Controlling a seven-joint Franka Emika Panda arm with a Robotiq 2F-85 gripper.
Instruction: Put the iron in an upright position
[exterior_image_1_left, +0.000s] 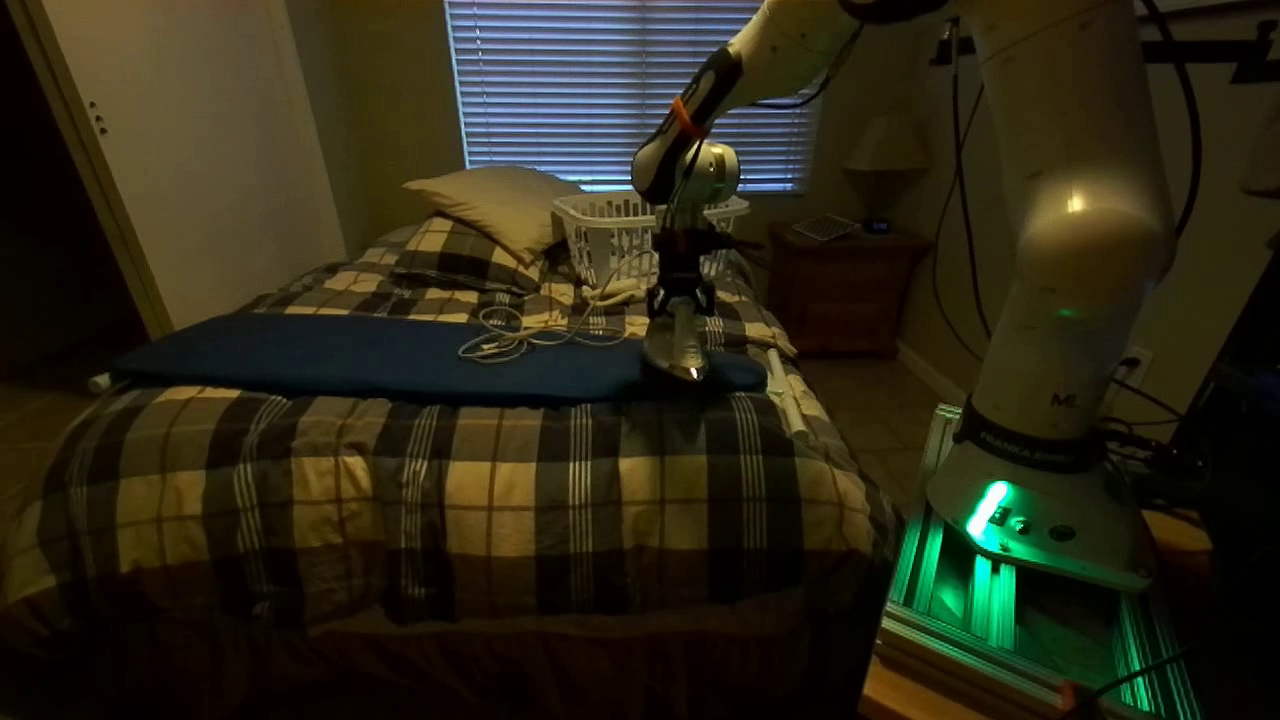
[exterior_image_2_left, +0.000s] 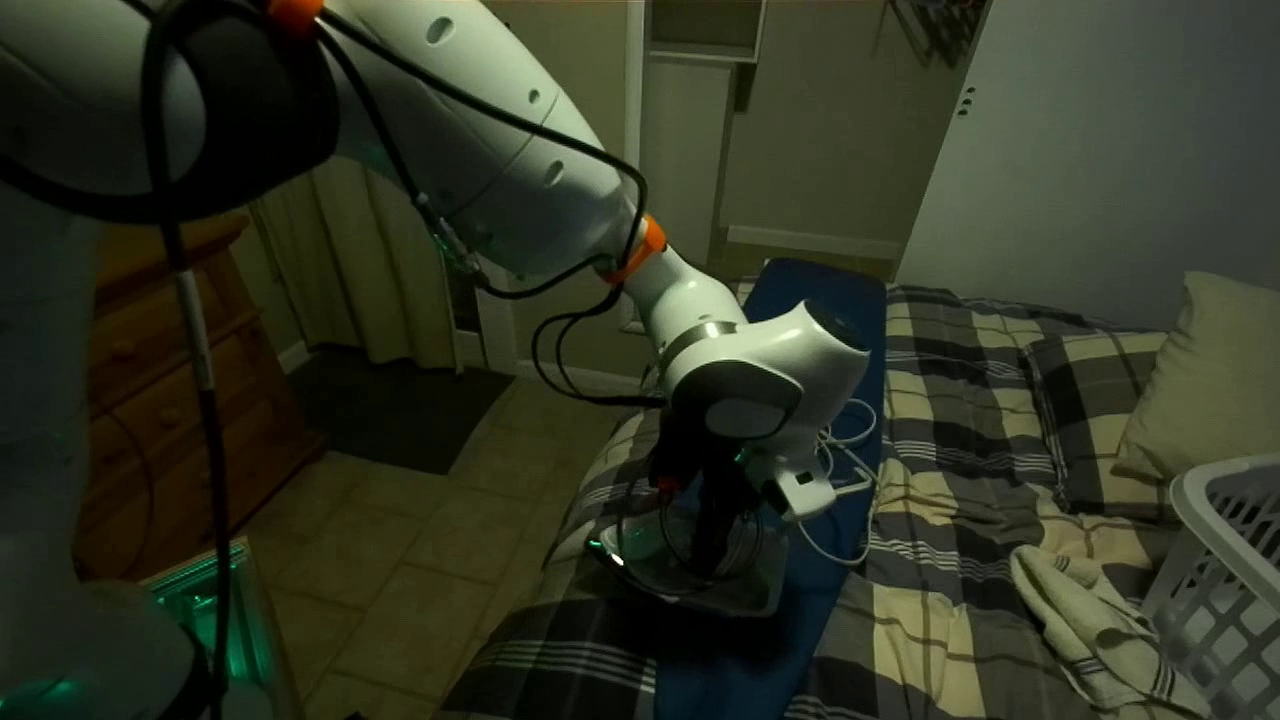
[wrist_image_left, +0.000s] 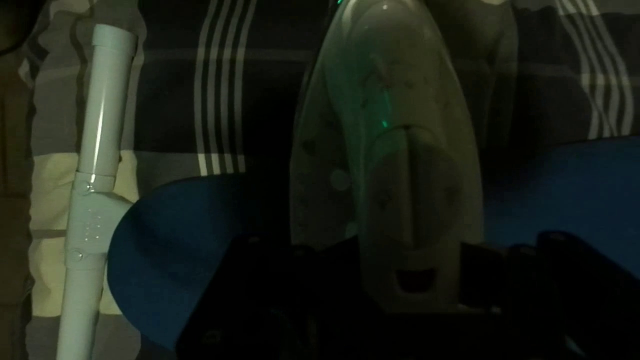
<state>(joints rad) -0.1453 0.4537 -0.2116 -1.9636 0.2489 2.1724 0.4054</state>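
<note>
One robot arm (exterior_image_1_left: 1070, 260) reaches over one bed (exterior_image_1_left: 480, 500), and its one gripper (exterior_image_1_left: 682, 302) is clamped on the handle of one iron (wrist_image_left: 395, 165), with two dark fingers (wrist_image_left: 327, 265) against it, one on each side. The iron is over one blue ironing board (exterior_image_1_left: 380, 355) near its rounded end, handle up, its pointed front reaching past the board's edge over the bed; whether the sole touches the board I cannot tell. One white cord (exterior_image_1_left: 495, 350) lies in loops, partly on the board. Just beside the rounded end is one white tube (wrist_image_left: 102, 110). Farther up the bed, one plain pillow (exterior_image_1_left: 500, 205) leans on one plaid pillow (exterior_image_1_left: 465, 250), near one white laundry basket (exterior_image_1_left: 600, 210); in an exterior view one towel (exterior_image_2_left: 1090, 640) lies beside the basket. Beyond stand one nightstand (exterior_image_1_left: 845, 290) bearing one lamp (exterior_image_1_left: 887, 150), and one window (exterior_image_1_left: 570, 90) with blinds.
</note>
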